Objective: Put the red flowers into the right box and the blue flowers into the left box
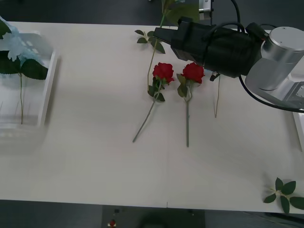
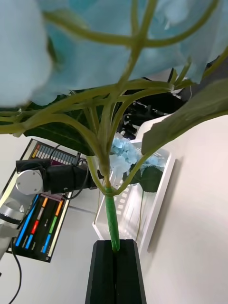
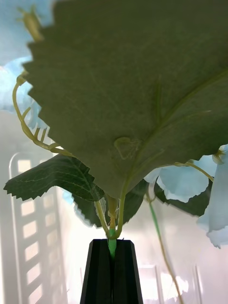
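Near: right gripper (image 2: 115,266) clamped on blue flower stem (image 2: 112,223), head kept raised for carry toward left box (image 2: 159,190). Left gripper (image 3: 112,270) likewise closed on blue flower stem (image 3: 112,244). Mid-surface (image 1: 95,156): red flowers (image 1: 164,72) lying flat, open room around. Far left edge: left box rim (image 1: 47,90).

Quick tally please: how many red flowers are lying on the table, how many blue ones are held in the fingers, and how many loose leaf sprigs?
Red flowers on the table: 2
Blue flowers held: 2, one in the right gripper, one in the left gripper
Leaf sprigs: 2
Total: 6
One more stem lies there, its head hidden.
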Available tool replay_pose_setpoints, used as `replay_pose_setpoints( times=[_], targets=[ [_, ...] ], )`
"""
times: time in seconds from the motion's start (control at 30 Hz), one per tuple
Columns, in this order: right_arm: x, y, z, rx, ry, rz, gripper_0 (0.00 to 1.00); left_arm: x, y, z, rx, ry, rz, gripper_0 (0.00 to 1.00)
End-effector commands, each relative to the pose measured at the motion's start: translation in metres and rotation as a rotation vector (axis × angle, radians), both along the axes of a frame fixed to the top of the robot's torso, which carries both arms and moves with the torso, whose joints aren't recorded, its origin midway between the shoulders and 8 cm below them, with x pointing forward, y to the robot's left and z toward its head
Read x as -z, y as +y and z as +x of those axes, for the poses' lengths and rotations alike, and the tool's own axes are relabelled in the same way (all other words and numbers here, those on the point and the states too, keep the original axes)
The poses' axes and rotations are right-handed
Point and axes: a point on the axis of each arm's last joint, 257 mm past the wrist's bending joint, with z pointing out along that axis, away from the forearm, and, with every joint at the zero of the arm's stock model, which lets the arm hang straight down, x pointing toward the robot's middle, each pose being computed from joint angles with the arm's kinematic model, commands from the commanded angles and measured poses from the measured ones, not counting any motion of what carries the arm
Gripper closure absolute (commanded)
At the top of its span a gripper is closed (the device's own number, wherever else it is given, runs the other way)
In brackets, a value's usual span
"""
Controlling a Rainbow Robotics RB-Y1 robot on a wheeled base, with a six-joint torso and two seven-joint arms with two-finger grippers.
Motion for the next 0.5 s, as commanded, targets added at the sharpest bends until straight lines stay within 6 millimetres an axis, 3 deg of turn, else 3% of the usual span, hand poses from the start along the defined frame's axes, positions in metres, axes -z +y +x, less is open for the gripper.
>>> replay_pose_setpoints(
  times=[0.03,0.23,0.3,0.4,0.5],
  targets=[
    [-0.014,-0.004,-0.004,-0.010,-0.005,-0.004,1.00,-0.015,0.016,0.005,-0.061,-0.083,-0.023,1.00],
    [-0.004,-0.012,-0.012,-0.015,-0.004,-0.046,1.00,-0.022,0.028,0.010,-0.080,-0.133,0.001,1.00],
    [-0.005,-0.012,-0.014,-0.021,-0.004,-0.049,1.00,-0.012,0.038,0.008,-0.101,-0.139,0.008,1.00],
    [-0.004,-0.012,-0.015,-0.021,0.001,-0.049,1.00,0.010,0.034,0.010,-0.100,-0.135,0.012,1.00],
    [-0.004,-0.012,-0.015,-0.022,-0.003,-0.051,1.00,0.018,0.027,0.015,-0.097,-0.150,0.004,1.00]
  ],
)
